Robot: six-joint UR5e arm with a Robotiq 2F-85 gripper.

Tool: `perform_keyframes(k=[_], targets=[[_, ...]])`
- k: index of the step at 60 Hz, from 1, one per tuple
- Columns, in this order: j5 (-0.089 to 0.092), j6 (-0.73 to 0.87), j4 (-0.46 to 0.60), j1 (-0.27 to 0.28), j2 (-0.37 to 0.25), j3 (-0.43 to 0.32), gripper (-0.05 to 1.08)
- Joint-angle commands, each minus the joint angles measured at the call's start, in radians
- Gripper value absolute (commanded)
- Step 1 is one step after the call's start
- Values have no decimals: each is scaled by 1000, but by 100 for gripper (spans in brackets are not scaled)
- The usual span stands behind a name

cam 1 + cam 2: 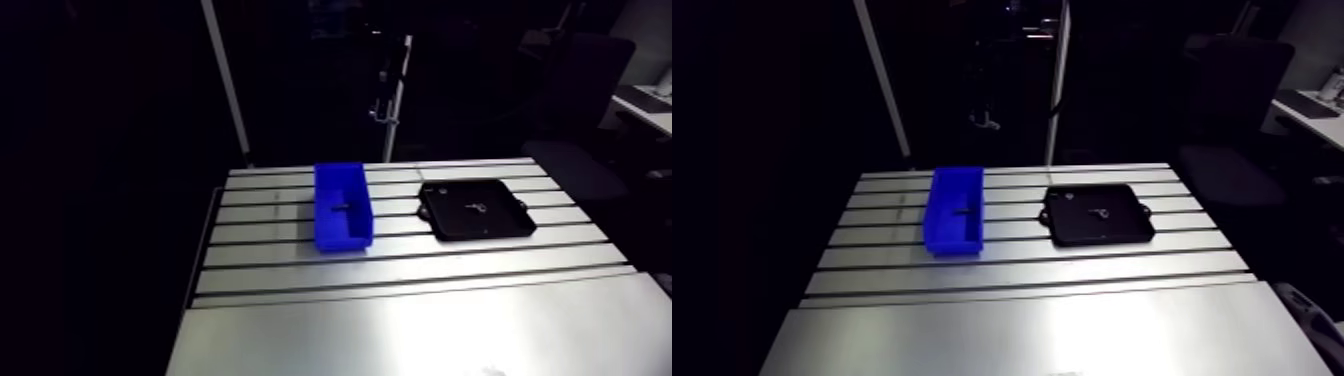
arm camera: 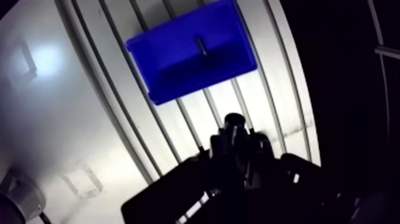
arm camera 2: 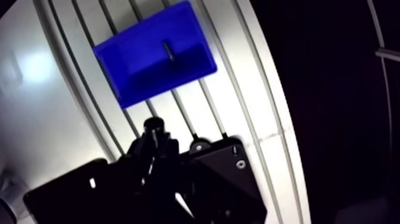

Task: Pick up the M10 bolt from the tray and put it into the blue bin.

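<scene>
Hand [image 2: 235, 138] above black tray [image 1: 502, 222], bolt [image 2: 202, 45] in blue bin [image 2: 172, 71] ahead

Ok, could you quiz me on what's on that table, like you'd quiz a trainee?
1. True or false: a small dark bolt lies inside the blue bin.
2. The black tray holds: A) nothing, B) a few small metal pieces, C) a heap of bolts?
3. Fill in: on the slotted table, bin and tray stand side by side but ___ (touching/apart).
Key: 1 true; 2 B; 3 apart.
</scene>
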Motion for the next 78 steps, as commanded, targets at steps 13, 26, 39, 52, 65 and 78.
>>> perform_keyframes(k=[13,26,39,52,65,78], targets=[[-35,-171,-6,128,65,8,105],[-64,-169,-61,146,96,17,105],[-103,-173,-117,146,110,39,105],[-105,-173,-126,142,139,63,105],[-104,-171,-165,135,164,98,105],[-102,-167,-182,138,172,130,105]])
